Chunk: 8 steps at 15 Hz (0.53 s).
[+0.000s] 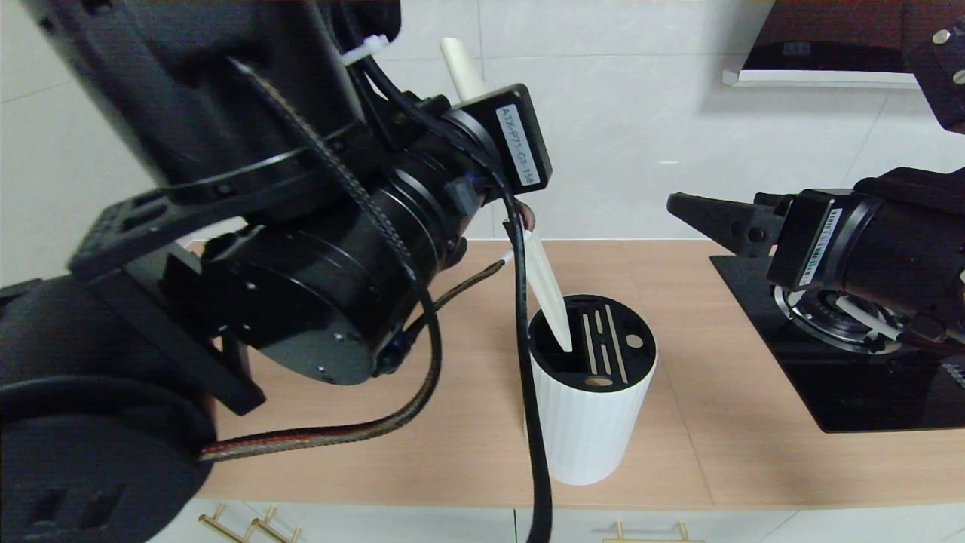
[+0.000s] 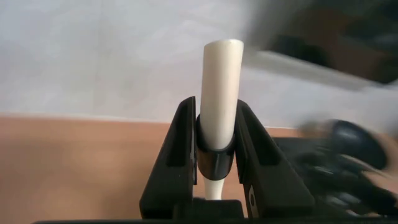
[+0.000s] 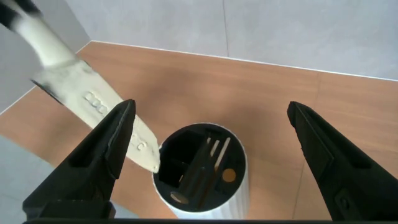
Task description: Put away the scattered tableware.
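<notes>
Cream-white knife (image 1: 546, 290) clamped by its handle in the left tool (image 2: 217, 109), whose two black fingers (image 2: 180, 149) press against it from either side. The knife is tilted, handle uppermost, with the blade running down to the knife holder (image 1: 592, 422). Its tip is at the mouth of the holder's wide open compartment, beside the narrow slots; how far it has entered cannot be told. The holder, a white ribbed cylinder with a black slotted top, stands upright on the wooden desk (image 1: 452, 452), near the front edge. The right tool (image 3: 210, 109) is held to the right of the holder, its fingers spread wide apart and holding nothing. A black hob (image 1: 852, 392) lies on the desk to the holder's right.
</notes>
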Motion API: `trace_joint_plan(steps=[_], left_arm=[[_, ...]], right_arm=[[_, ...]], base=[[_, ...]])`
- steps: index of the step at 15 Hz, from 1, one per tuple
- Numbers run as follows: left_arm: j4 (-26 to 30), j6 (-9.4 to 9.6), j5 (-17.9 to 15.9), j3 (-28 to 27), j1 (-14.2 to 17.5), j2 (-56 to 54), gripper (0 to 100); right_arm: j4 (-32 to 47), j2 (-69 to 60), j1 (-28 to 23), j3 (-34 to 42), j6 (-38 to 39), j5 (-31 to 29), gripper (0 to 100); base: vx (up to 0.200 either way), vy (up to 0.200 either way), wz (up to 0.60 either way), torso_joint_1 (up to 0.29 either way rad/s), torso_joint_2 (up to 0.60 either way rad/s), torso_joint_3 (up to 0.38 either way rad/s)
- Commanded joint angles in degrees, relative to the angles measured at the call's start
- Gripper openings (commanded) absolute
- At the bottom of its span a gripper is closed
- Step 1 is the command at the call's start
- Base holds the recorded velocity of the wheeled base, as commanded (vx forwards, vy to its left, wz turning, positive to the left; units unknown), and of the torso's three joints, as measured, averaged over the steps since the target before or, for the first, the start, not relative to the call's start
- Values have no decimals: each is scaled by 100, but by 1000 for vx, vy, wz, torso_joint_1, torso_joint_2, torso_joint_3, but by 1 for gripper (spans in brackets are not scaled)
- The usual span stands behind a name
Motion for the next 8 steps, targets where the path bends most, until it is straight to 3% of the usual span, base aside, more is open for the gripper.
trace_joint_plan(steps=[1, 5, 8], left_arm=[[-51, 25, 23, 4, -44, 196, 0], [-77, 210, 58, 109, -52, 204, 0], [-86, 201, 58, 109, -70, 292, 0]], right_arm=[[-1, 34, -16, 7, 1, -4, 100], [-1, 60, -25, 16, 1, 5, 100], [-1, 60, -25, 24, 1, 5, 100]], base=[[0, 0, 0, 0, 0, 0], [0, 0, 0, 0, 0, 0], [0, 0, 0, 0, 0, 0]])
